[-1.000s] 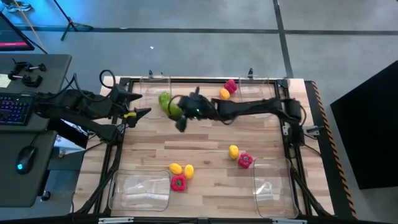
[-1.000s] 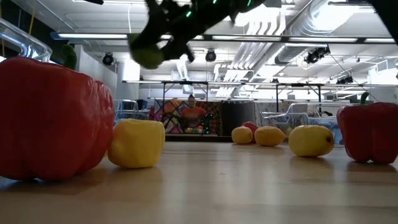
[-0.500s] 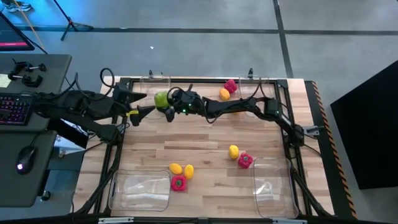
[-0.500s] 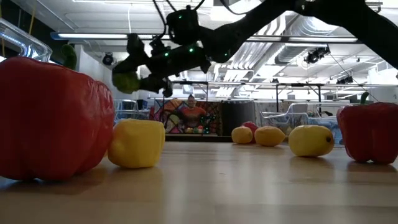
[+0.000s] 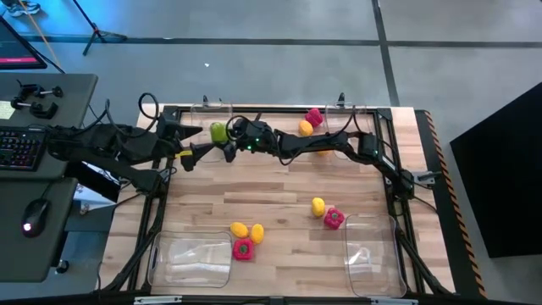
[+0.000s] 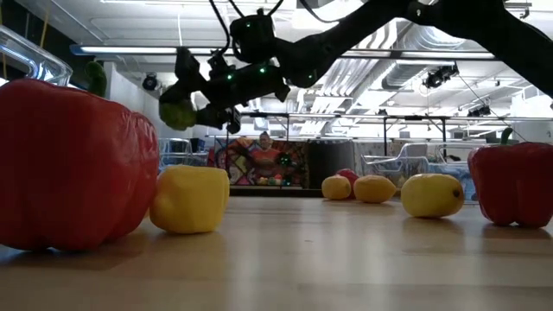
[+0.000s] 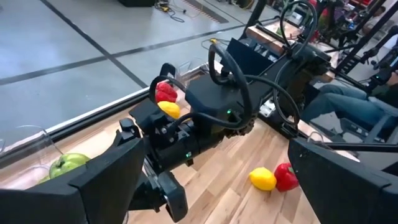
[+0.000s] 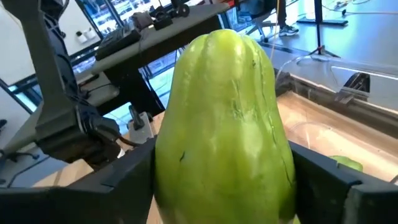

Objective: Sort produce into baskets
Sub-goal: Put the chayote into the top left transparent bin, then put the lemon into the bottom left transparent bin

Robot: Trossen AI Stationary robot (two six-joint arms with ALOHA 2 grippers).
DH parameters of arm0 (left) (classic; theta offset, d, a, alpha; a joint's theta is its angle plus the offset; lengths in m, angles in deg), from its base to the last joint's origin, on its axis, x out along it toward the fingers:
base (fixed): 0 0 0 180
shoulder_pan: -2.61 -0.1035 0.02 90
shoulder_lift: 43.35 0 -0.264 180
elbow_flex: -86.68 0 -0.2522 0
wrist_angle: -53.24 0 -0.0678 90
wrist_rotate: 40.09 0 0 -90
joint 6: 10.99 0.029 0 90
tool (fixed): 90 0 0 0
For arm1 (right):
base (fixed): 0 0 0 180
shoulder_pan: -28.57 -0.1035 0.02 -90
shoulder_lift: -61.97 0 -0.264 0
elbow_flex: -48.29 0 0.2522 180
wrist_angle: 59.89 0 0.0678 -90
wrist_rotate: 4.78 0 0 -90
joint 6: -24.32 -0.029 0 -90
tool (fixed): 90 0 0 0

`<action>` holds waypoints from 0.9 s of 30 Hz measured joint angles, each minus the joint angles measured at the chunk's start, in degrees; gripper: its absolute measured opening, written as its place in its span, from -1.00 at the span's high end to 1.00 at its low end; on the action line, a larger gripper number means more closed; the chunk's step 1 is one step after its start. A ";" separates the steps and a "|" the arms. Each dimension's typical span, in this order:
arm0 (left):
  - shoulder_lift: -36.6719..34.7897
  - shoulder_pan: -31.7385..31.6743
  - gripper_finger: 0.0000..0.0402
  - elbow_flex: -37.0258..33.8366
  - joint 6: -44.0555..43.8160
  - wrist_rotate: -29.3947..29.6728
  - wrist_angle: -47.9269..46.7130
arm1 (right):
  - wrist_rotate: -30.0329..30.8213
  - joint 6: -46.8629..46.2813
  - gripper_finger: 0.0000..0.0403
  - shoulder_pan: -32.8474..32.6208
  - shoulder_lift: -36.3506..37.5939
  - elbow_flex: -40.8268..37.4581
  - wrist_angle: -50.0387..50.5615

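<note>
My right gripper reaches across to the table's far left and is shut on a pale green, pear-shaped produce piece, held in the air at the far-left clear basket. It also shows in the low view and fills the right wrist view. Another pale green piece lies inside that basket. My left gripper is open and empty just left of the right gripper. Other produce lies loose on the table. My right gripper pinches the green piece between its two fingers, one on each of its long sides. The fingers come level from the table's right side. The piece is lifted clear of the table, its narrow end pointing away from the gripper.
A yellow piece and a red piece sit by the far-right basket. A yellow and red pair lie near the near-right basket. Two yellow pieces and a red one lie by the near-left basket.
My right gripper has carried the green piece toward the table's far left corner, toward the far-left basket, and somewhat lower. It has stayed shut on the piece. In the last half second it has nearly stopped.
</note>
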 joint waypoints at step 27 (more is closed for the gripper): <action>0.02 0.02 -0.92 0.00 4.04 -5.47 -0.11 | -26.55 29.87 -0.83 7.68 0.79 27.89 75.84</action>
